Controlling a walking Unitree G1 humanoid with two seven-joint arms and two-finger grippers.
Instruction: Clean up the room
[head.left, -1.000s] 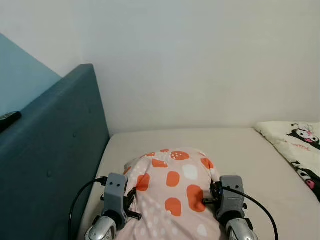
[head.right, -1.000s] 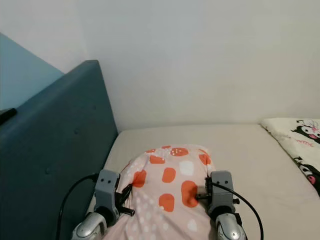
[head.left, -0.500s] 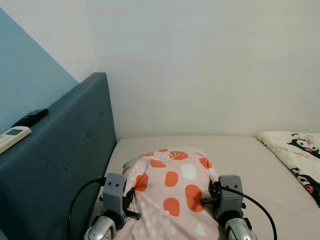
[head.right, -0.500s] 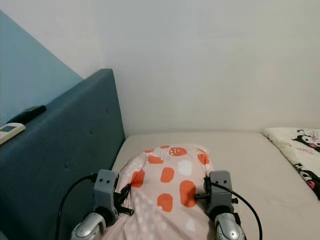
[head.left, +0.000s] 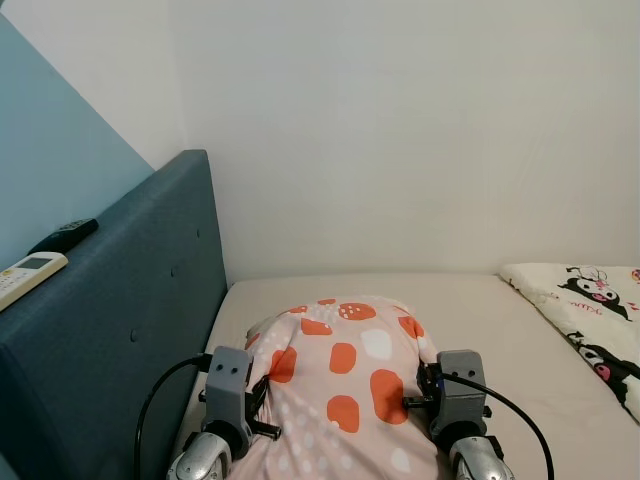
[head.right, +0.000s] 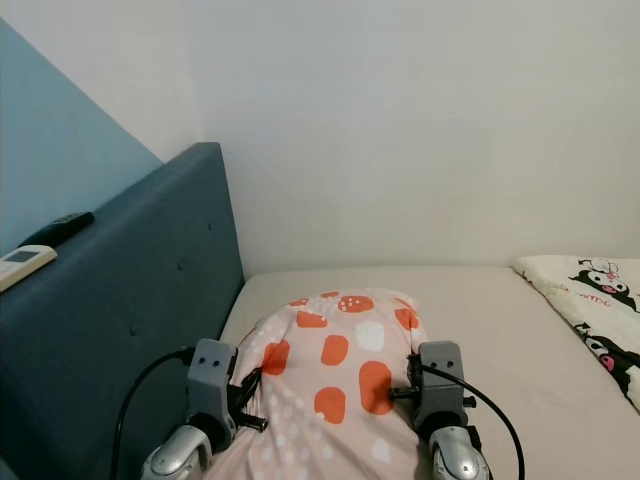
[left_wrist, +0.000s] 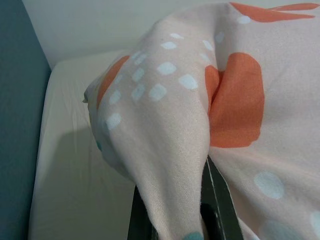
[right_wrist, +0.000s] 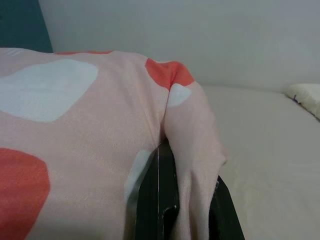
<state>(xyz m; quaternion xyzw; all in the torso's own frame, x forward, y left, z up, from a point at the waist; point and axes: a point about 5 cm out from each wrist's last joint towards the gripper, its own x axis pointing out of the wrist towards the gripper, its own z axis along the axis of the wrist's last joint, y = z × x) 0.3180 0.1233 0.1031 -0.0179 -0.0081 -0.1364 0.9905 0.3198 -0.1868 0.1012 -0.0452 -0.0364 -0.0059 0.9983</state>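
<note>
In the left eye view, the two silver arms are holding a pink pillow with orange and white spots up in front of the robot, over the near part of a beige mattress; the left gripper is pressing into the pillow's left side and the right gripper into its right side. A dark teal headboard is running along the left, with a white remote and a black remote lying on its top edge, and a cartoon-printed blanket is lying at the far right of the mattress. The right eye view is showing the same scene, the pillow sitting between the two grey wrist units and a pale wall rising behind the bed. In the left wrist view, the pillow fabric is draping over the black fingers, which are clamped on a fold of it. In the right wrist view, a pinch of pillow fabric is running down between the black fingers, which are gripping it tightly.
</note>
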